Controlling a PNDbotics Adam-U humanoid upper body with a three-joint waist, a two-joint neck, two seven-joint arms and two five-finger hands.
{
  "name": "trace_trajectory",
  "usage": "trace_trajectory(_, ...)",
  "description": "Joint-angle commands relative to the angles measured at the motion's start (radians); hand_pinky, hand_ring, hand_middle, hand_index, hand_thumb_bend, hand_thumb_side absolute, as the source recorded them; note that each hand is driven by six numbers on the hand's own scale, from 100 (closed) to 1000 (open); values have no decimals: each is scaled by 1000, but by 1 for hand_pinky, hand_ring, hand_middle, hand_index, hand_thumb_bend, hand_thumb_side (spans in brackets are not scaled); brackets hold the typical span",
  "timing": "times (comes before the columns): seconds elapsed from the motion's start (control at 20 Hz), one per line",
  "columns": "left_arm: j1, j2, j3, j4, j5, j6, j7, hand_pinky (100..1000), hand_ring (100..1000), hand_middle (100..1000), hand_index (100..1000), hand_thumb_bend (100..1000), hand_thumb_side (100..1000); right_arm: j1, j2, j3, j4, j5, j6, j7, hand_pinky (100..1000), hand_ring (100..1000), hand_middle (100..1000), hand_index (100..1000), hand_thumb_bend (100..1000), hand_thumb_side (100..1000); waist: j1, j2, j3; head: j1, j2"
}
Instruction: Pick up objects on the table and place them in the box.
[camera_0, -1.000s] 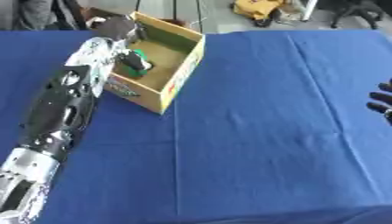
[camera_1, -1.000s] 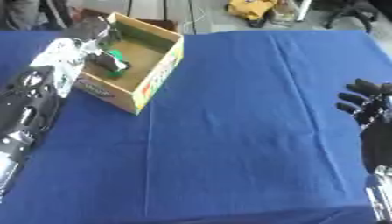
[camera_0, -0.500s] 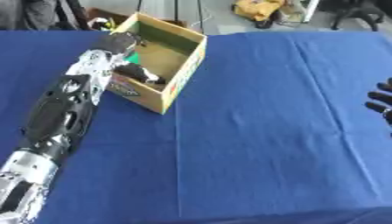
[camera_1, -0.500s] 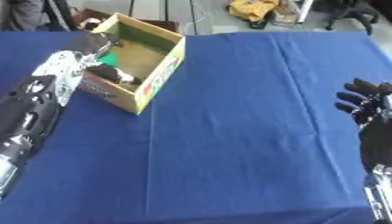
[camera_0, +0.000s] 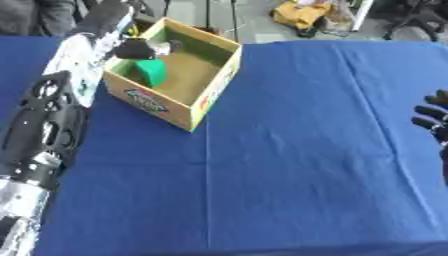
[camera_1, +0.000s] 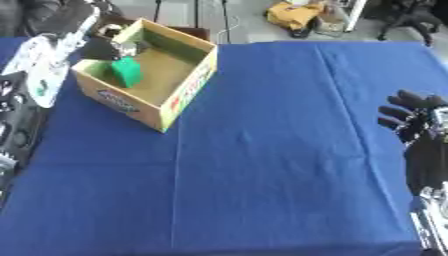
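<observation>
The box (camera_0: 206, 75) stands on the far left part of the blue table (camera_0: 297, 150), turned at an angle so that one corner points toward the robot. It is an open cardboard box with a brown floor, green inner walls and printed outer sides.

Inside the box, near its left wall, a green object (camera_0: 154, 73) stands upright on the floor. It leans a little and touches or nearly touches the left wall; I cannot tell which.

The left arm (camera_0: 52, 115) comes in along the left side of the box, black with silver parts, and reaches up to the box's far left corner. The left hand (camera_0: 144, 48) is over the left rim of the box, just above the green object. Its fingers are open, the thumb spread apart, dark with a pale tip, and they only hang over the object.

The right hand (camera_1: 411, 120) shows at the right edge of the table, well apart from the box. Its dark fingers point left and are slightly spread, relaxed, holding nothing.

Beyond the far edge of the table, behind the box, there is a yellow bag (camera_0: 302, 12) on the floor
</observation>
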Motion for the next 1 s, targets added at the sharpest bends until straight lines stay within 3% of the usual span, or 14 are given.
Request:
trace_trajectory(0.05,33,25,33,-96,51,-33,50,654,700,669,741,738,890,-6,-22,-17,-11,5,-3,-8,744,750,737,816,100,1000,0,-17,9,-12,-3)
trace_trajectory(0.2,106,-2,51,-169,96,-3,96,639,686,657,736,734,913,-10,-24,-22,-12,5,-4,-13,744,750,737,816,100,1000,0,-12,27,-25,-9)
trace_trajectory(0.55,280,-30,27,-338,203,94,193,616,655,641,736,744,943,-12,-29,-21,-12,5,-3,-15,744,750,737,817,100,1000,2,-18,42,-29,-7)
trace_trajectory(1.0,499,-25,-16,-560,340,230,164,601,633,618,728,725,939,-7,-22,-14,-9,5,0,-9,744,750,737,818,100,1000,-4,-22,40,-27,-2)
